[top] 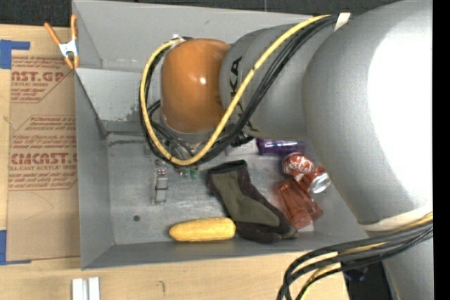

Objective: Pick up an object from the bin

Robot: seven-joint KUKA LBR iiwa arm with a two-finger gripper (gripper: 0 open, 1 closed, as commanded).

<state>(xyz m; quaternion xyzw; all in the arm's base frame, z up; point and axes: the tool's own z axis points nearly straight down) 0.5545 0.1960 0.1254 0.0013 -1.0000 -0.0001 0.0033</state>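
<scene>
My gripper (161,186) pokes out below the arm's wrist, low over the bin floor left of centre. The nearest thing is a dark olive cloth (247,206), crumpled just to its right. A yellow oblong thing like a corn cob (202,229) lies by the front wall, below and right of the gripper. Neither touches the gripper.
Further right lie a red drink can (304,170), a clear red plastic piece (298,207) and a purple thing (279,146) half under the arm. The big arm and its orange cover hide the bin's middle and back right. Bare floor shows at the left.
</scene>
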